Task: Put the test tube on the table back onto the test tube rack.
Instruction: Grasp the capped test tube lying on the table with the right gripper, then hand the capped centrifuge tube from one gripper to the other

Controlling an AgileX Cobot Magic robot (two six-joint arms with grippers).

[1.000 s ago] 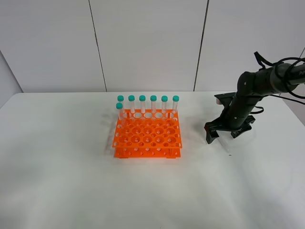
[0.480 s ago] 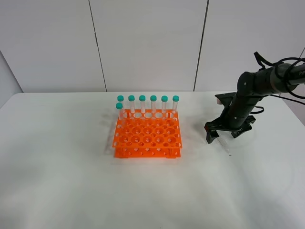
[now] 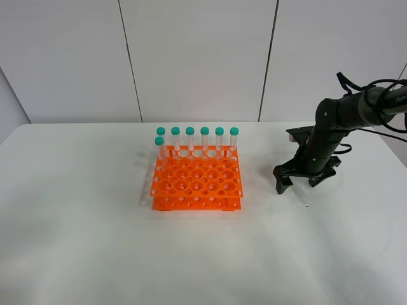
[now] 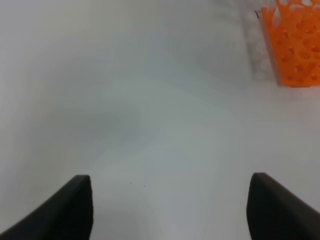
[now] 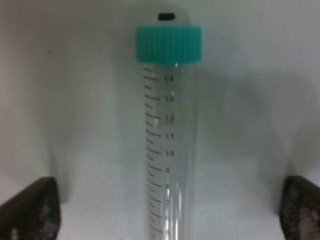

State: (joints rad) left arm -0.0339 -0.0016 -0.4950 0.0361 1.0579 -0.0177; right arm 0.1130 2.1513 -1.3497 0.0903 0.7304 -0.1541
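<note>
The test tube lies flat on the white table, to the right of the orange test tube rack. My right gripper is open and down at the table, its jaws on either side of the tube. In the right wrist view the clear tube with its teal cap lies between the two dark fingertips, with a wide gap on each side. My left gripper is open and empty over bare table, with a corner of the rack ahead of it.
Several identical teal-capped tubes stand upright along the rack's back row, with one more at the left of the second row. The rack's other holes are unfilled. The left arm is out of the exterior high view.
The right arm has shifted slightly and the gripper has settled a little lower over the tube. The tube and the rack have not moved.
</note>
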